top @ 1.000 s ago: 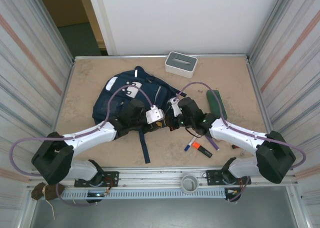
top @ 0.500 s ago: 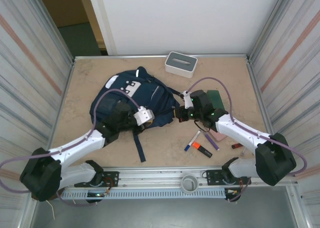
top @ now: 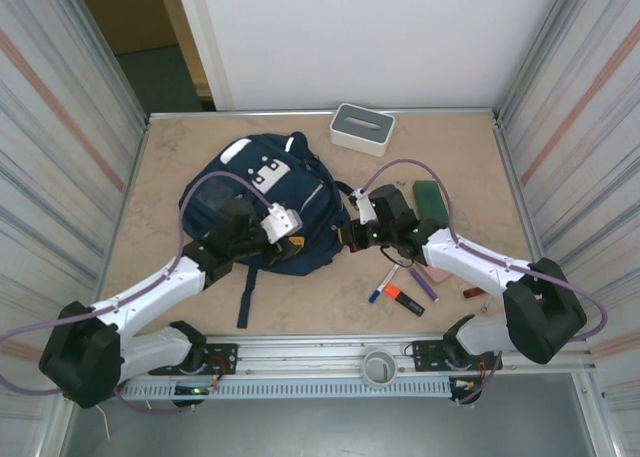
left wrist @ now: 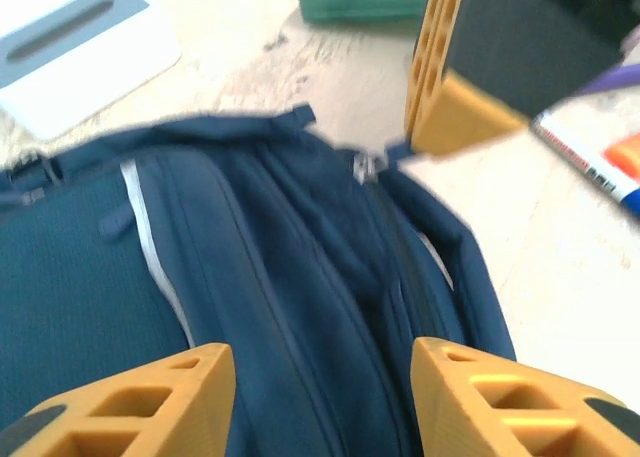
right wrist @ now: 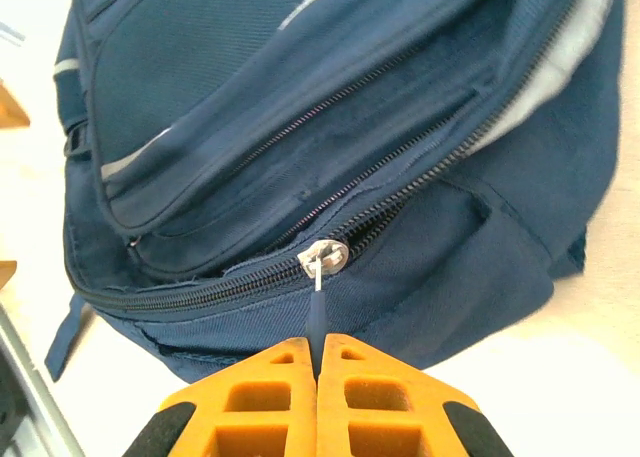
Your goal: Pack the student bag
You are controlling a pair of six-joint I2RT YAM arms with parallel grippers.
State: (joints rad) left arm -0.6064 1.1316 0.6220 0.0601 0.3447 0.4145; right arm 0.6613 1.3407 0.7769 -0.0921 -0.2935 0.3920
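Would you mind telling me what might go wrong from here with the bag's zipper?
The right gripper pinches only the thin zipper pull, so it may slip free under a tug. The left gripper stands open over the student bag without holding it, so the bag might slide across the table instead of the zipper running.

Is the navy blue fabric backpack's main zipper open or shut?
Partly open: past the zipper slider, teeth gape and grey lining shows.
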